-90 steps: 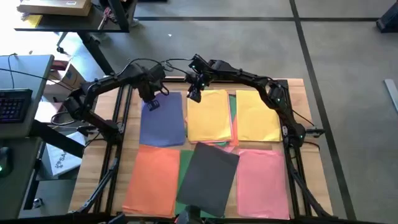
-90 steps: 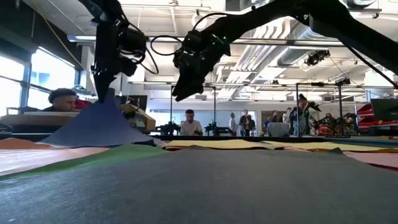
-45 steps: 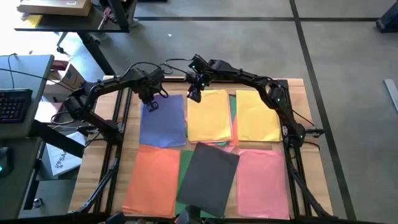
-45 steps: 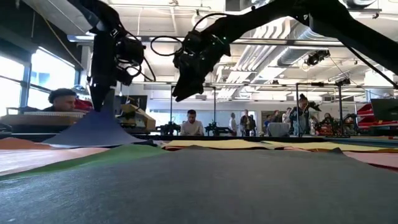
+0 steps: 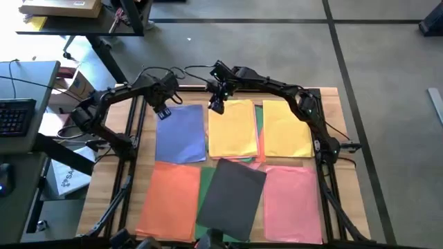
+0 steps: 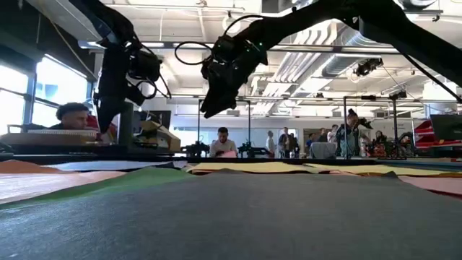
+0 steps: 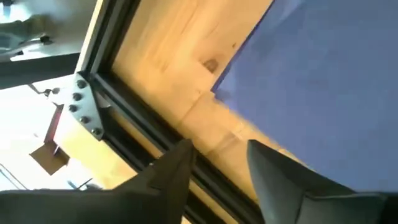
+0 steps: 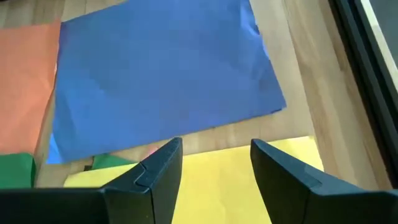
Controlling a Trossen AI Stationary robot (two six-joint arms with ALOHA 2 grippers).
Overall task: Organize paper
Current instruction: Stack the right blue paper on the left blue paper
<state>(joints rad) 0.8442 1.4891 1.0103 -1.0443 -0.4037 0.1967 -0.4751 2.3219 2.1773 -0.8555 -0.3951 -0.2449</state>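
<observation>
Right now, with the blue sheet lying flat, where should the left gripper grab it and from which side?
Probably the far left corner of the blue sheet, reached from above at the table's back edge. The sheet lies flat, so only an edge or corner can be pinched, and this corner sits on bare wood, clear of the yellow sheet. The left gripper, open, hovers right beside it.

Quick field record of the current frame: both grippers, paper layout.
left gripper: open, empty, over far left corner of blue sheet
right gripper: open, empty, over far edge of middle yellow sheet
far row: blue, yellow, second yellow sheet
near row: orange sheet, dark grey sheet, pink sheet
green sheet: mostly covered
</observation>
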